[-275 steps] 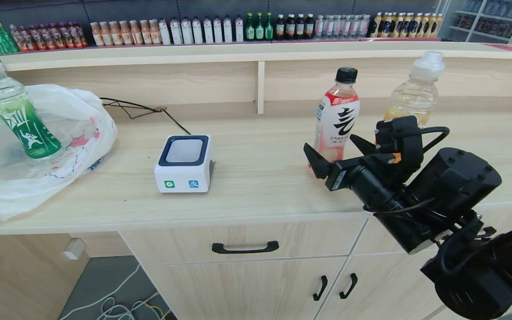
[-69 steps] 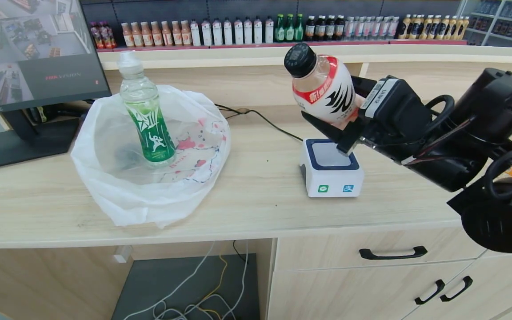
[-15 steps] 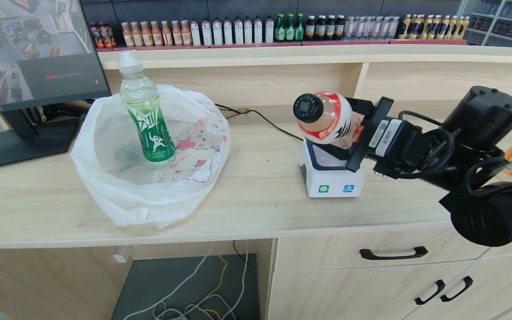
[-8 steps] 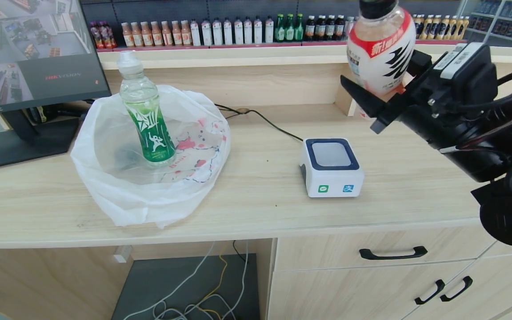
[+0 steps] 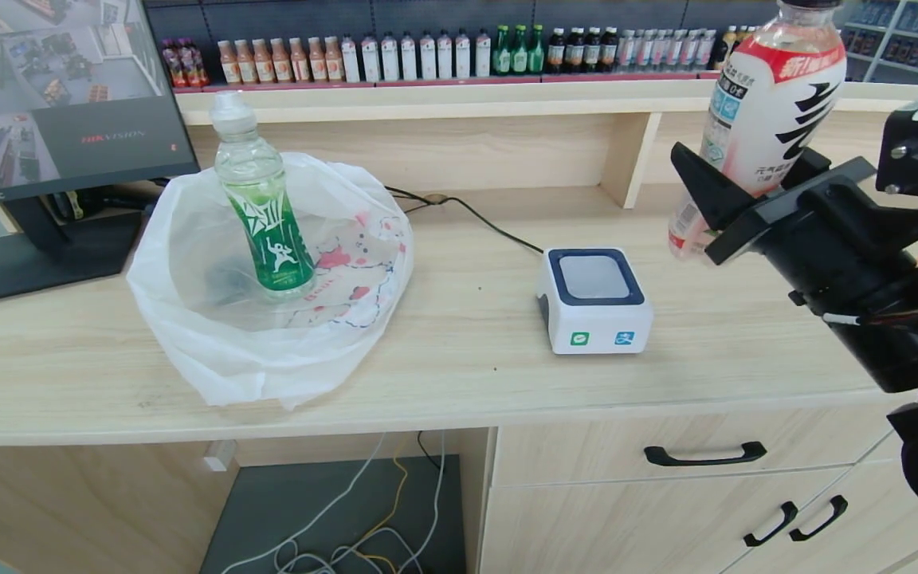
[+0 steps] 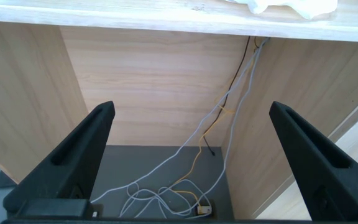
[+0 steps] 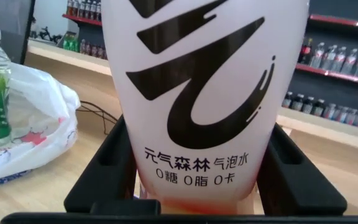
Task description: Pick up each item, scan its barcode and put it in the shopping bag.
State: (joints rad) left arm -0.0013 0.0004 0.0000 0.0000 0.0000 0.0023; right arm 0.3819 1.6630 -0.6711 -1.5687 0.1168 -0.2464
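Checking in from the remote seat. The long wooden bench (image 5: pixel 459 375) runs across my head view, with a shelf (image 5: pixel 459 80) of drinks lined up behind it. A monitor (image 5: pixel 52 88) sits on the bench's far left corner. Just right of it, the shopping bag (image 5: pixel 188 335) is spread wide open on the bench, mouth up.

My right gripper (image 5: pixel 754 171) is up in the air at the right side, clamped around the lower half of the pink-and-white bottle (image 5: pixel 762 112). The bottle is roughly upright, leaning a little, and held clear of the bench, off to the right of the scanner and well apart from the bag. The wrist cam shows both fingers (image 7: pixel 114 155) hugging the label.

My left gripper (image 6: pixel 191 124) hangs below the bench edge with its fingers spread wide and nothing between them.

A green bottle (image 5: pixel 264 215) stands inside the bag. The scanner (image 5: pixel 594 299), a little white box with its window facing up, sits mid-bench, and its cable (image 5: pixel 467 209) runs to the back wall.
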